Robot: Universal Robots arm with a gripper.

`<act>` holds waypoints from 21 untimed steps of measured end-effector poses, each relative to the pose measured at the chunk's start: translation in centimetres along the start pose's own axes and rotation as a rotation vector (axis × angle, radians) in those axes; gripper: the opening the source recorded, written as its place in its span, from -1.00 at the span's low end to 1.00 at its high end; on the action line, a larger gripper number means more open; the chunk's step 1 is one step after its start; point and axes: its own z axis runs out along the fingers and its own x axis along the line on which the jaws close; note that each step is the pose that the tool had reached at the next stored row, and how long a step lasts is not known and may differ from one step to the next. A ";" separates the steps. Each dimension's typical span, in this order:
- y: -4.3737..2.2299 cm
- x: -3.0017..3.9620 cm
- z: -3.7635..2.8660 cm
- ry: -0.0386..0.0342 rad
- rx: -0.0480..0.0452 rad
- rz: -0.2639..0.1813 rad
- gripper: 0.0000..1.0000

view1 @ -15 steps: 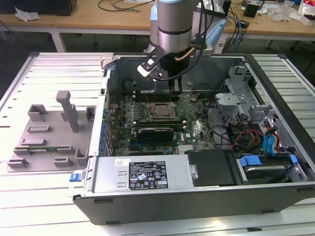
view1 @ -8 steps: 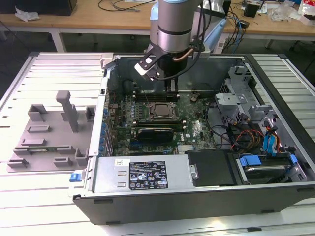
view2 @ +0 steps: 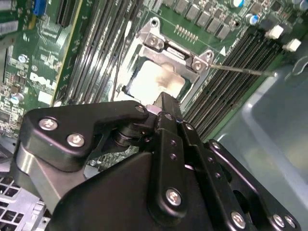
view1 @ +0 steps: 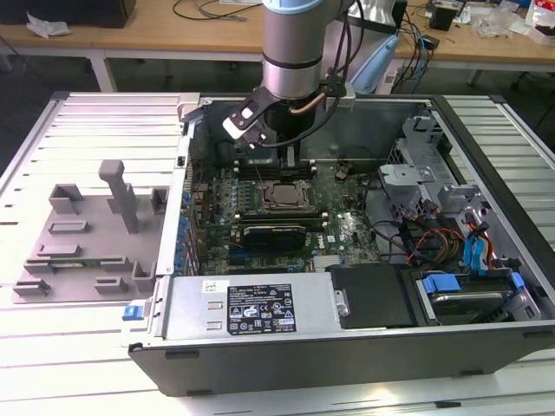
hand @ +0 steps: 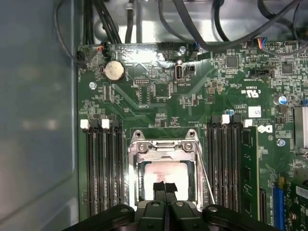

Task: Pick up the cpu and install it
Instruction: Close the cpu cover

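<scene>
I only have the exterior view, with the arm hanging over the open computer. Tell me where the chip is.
Observer: In the first wrist view the chip lies flat inside the socket frame, silvery top up.
Operator: Report the gripper.
Observer: The gripper is shut, its tips over the chip's middle. I cannot tell whether they touch it.
Operator: Check the latch.
Observer: In the second wrist view a thin lever sticks out from the frame across the memory slots.
</scene>
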 end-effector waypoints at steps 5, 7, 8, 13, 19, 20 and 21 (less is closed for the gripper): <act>-0.17 -0.42 0.01 0.0010 0.0002 -0.026 -0.79; -0.17 -0.42 0.02 0.0025 0.0004 -0.064 -0.79; -0.17 -0.42 0.03 0.0038 0.0007 -0.095 -0.79; -0.18 -0.42 0.06 0.0104 0.0019 -0.266 -0.79; -0.18 -0.42 0.09 0.0157 0.0028 -0.415 -0.79; -0.18 -0.42 0.09 0.0164 0.0029 -0.434 -0.79; -0.18 -0.42 0.10 0.0179 0.0032 -0.471 -0.79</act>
